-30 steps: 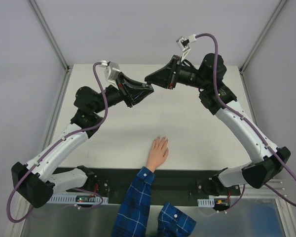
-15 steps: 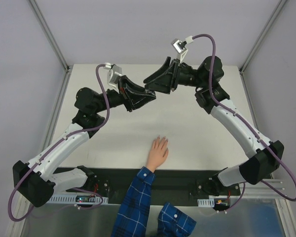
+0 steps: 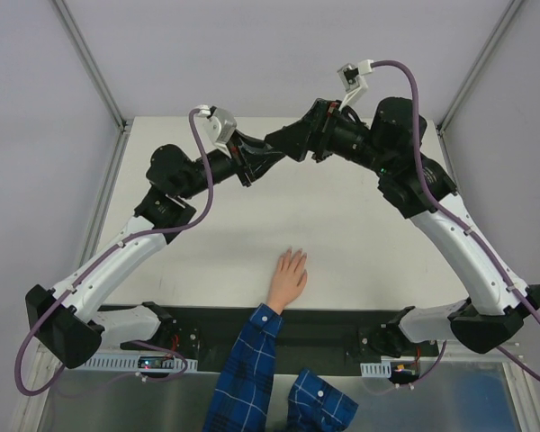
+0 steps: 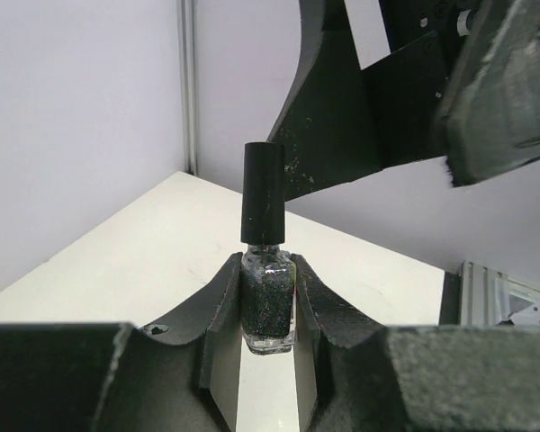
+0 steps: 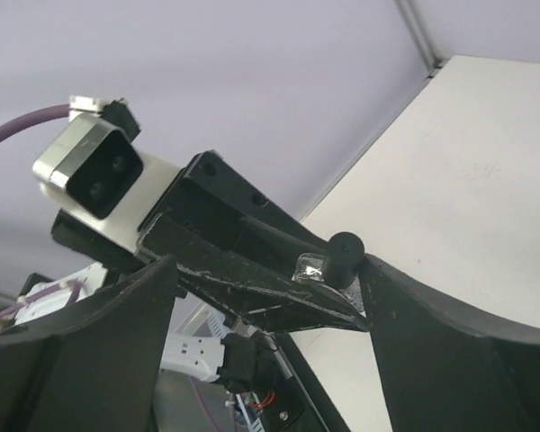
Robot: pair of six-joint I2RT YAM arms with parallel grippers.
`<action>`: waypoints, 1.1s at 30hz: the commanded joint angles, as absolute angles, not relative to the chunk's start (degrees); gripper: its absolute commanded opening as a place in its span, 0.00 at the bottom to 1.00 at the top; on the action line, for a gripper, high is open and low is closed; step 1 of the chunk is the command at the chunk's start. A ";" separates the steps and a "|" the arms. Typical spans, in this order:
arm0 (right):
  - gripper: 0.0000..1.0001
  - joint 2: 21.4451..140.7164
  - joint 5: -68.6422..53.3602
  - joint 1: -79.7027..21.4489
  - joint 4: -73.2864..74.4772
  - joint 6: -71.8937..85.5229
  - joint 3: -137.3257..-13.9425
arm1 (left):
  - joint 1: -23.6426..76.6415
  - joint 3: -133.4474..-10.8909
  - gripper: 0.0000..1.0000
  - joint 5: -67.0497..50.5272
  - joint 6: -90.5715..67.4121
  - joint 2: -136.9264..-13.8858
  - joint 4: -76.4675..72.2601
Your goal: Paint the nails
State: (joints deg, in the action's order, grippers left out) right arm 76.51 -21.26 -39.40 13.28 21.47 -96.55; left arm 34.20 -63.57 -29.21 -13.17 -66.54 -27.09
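Black-capped and flecked with glitter, the nail polish bottle stood upright. Its glass body was pinched between the fingers of the left gripper, raised above the far part of the white table. The cap was on. The right gripper faced it with jaws spread wide and holding nothing. The cap lay between its fingers, close to one; contact could not be told. The nails tipped a person's hand lying flat, palm down, near the table's near edge, well apart from both grippers, with a blue plaid sleeve behind it.
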 commanded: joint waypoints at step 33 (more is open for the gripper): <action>0.00 82.89 -64.17 -31.46 -25.93 31.99 -87.98 | 27.77 -62.32 0.00 -59.24 -53.64 -71.81 -65.75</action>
